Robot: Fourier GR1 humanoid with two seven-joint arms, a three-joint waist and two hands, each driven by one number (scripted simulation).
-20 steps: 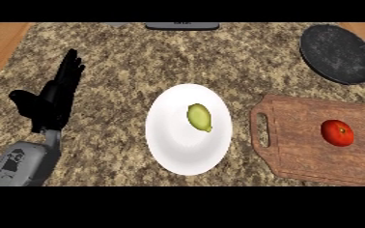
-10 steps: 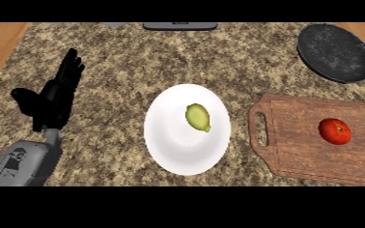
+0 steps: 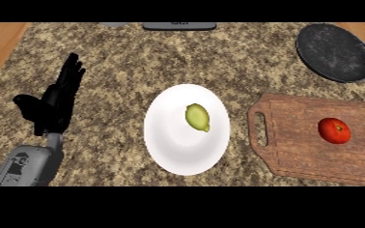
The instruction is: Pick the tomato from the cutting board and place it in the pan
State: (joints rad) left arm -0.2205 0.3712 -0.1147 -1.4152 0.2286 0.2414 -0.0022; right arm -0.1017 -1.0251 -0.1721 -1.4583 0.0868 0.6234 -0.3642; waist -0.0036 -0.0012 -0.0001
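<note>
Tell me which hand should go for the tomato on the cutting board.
Right, probably. The red round tomato lies on the brown wooden cutting board at the view's right, with the dark round pan beyond it. The only hand showing, the black left hand, rests open far left; the right hand is out of view.

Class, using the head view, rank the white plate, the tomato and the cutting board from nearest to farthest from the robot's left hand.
Measured from the left hand, open at the view's left:
1. White plate, centre of the counter, holding a yellow-green fruit.
2. Cutting board, right of the plate.
3. Tomato, near the board's right end.
</note>
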